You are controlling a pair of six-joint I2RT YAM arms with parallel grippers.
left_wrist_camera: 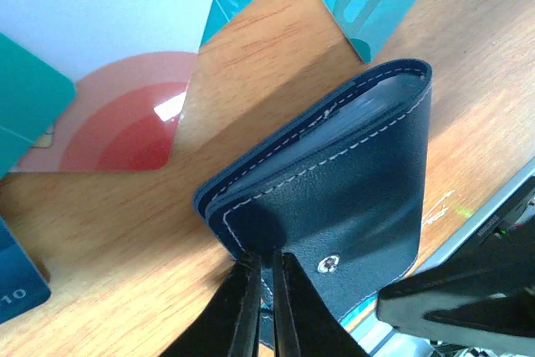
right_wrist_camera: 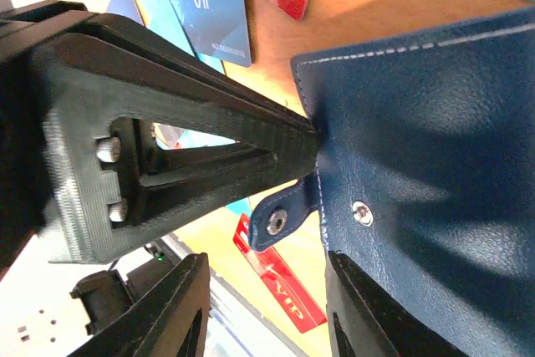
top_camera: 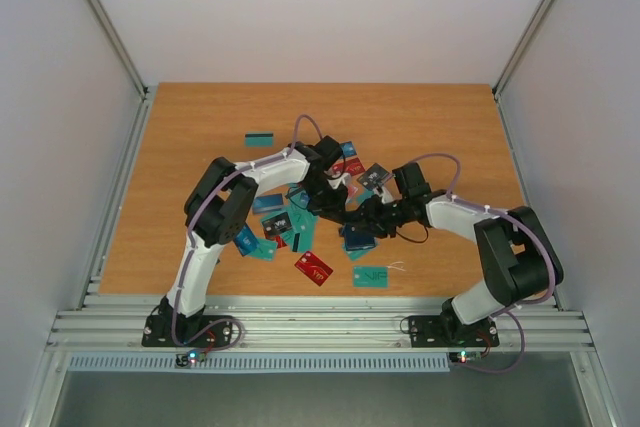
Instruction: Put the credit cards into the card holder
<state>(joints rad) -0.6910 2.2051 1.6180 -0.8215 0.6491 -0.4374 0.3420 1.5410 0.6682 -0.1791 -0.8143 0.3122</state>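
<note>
The card holder (left_wrist_camera: 351, 181) is a dark navy case with white stitching, folded shut on the wood. My left gripper (left_wrist_camera: 266, 290) is shut on the edge of its cover beside the metal snap (left_wrist_camera: 328, 264). In the right wrist view the card holder (right_wrist_camera: 435, 123) fills the right side and its clasp tab (right_wrist_camera: 284, 215) hangs free. My right gripper (right_wrist_camera: 267, 307) is open below the tab, one finger (right_wrist_camera: 368, 307) against the cover. Both grippers meet at the card holder (top_camera: 358, 237) mid-table. Credit cards lie around it, among them a red VIP card (top_camera: 314, 267) and a teal one (top_camera: 370, 275).
Several more cards are piled under and left of the arms (top_camera: 275, 227), and one teal card (top_camera: 260, 137) lies apart at the back. A white card with red circles (left_wrist_camera: 109, 64) lies close to the holder. The table's metal front rail (top_camera: 320, 322) runs near the arm bases.
</note>
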